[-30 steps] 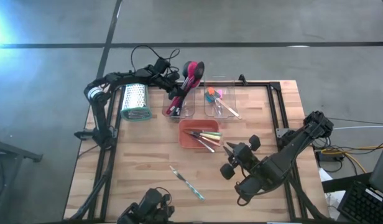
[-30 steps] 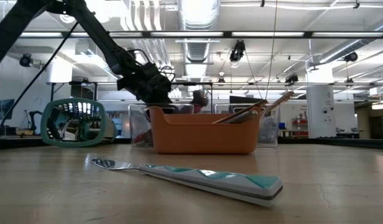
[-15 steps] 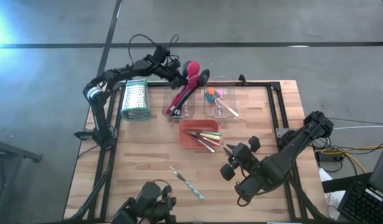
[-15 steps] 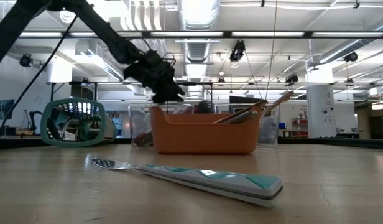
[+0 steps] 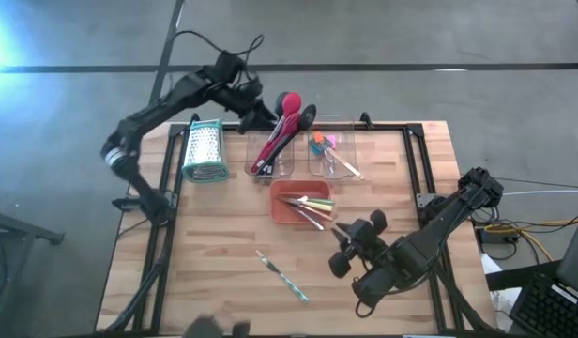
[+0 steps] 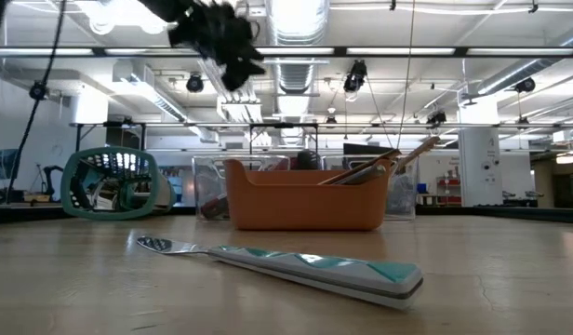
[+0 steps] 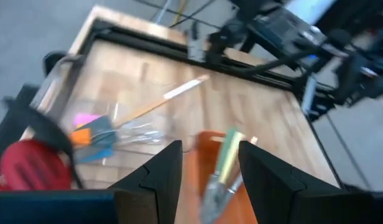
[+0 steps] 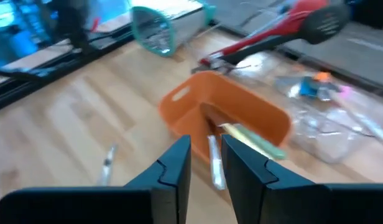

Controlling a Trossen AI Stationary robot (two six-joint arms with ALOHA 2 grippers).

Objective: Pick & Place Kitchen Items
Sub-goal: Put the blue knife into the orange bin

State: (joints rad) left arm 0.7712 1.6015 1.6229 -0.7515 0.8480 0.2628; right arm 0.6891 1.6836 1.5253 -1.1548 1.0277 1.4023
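Red and black long-handled spoons stand slanted in a clear tub, their heads leaning over its far rim. A second clear tub holds small orange, blue and pink pieces and a wooden-handled tool. Green-yellow-handled tools lie in the orange tray. A teal-handled tool lies flat on the table. My left gripper hangs high above the spoon tub, open and empty. My right gripper hovers near the tray's right side, open, with nothing between its fingers.
A metal box grater with teal trim lies on its side at the far left. A black frame runs along the table's far and right edges. Bare wood spreads over the near left around the teal-handled tool.
My left gripper has risen from the spoon tub to well above it, drifting slightly toward the far edge. The spoons have stayed in their tub.
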